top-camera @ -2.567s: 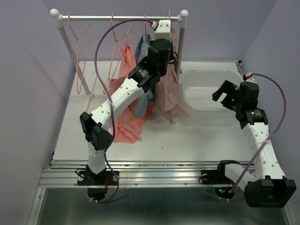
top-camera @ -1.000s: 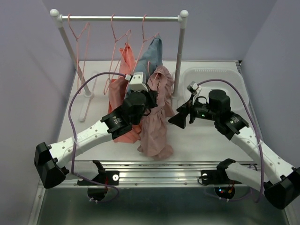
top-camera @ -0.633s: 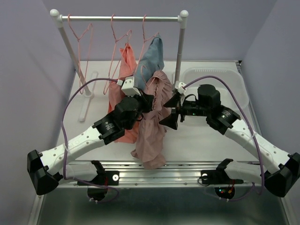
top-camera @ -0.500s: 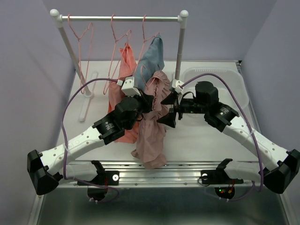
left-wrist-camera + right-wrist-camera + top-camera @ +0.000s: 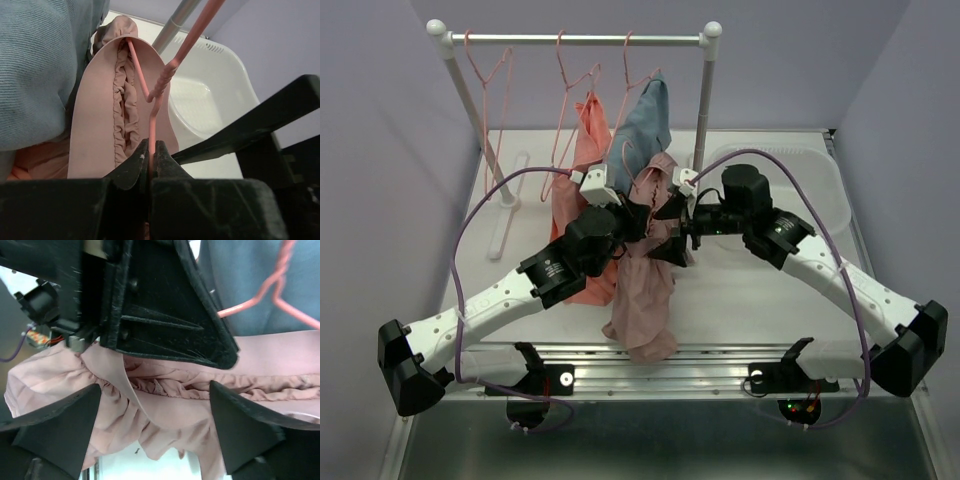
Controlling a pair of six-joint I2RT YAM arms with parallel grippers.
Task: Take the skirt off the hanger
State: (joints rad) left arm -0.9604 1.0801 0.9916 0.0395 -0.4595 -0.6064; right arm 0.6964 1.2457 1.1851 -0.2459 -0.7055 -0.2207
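Above the white tabletop (image 5: 745,300), we noted the left claw (image 5: 150,157) clamped on the thin pink wire hanger (image 5: 159,92); the right claw (image 5: 154,390) gaped wide, facing the gathered dusty-pink fabric skirt (image 5: 165,422).

White tub (image 5: 215,100) beside the rack (image 5: 580,39), blue garment (image 5: 648,120) and coral garment (image 5: 590,120) (both on its rail)

Skirt (image 5: 645,300) left of basin (image 5: 822,165)
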